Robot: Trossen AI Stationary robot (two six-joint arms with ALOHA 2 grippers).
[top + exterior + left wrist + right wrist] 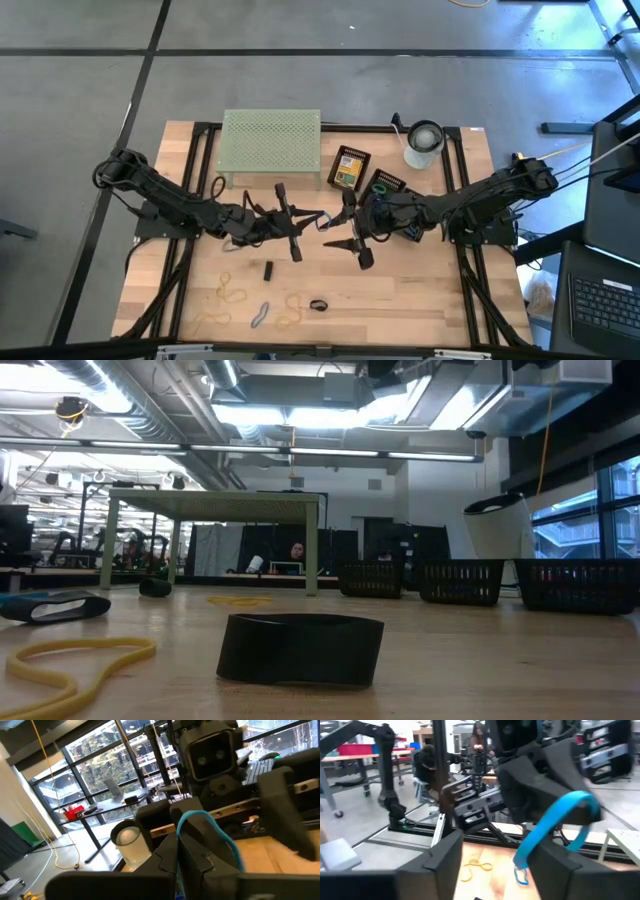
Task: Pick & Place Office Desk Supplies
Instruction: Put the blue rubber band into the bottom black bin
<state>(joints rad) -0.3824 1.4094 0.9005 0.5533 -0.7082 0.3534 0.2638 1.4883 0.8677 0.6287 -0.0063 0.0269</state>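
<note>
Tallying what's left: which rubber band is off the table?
The blue band pinched in the left gripper; the rest lie on the table.

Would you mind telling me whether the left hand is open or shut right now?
Shut. In its wrist view, the left hand has its fingers pressed together on the blue rubber band, which loops over them.

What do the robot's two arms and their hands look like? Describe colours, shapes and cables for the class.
Both arms are dark, jointed and slender. The left hand and right hand each end in two long black, blocky fingers. Thin dark cables loop beside the arm bases.
</note>
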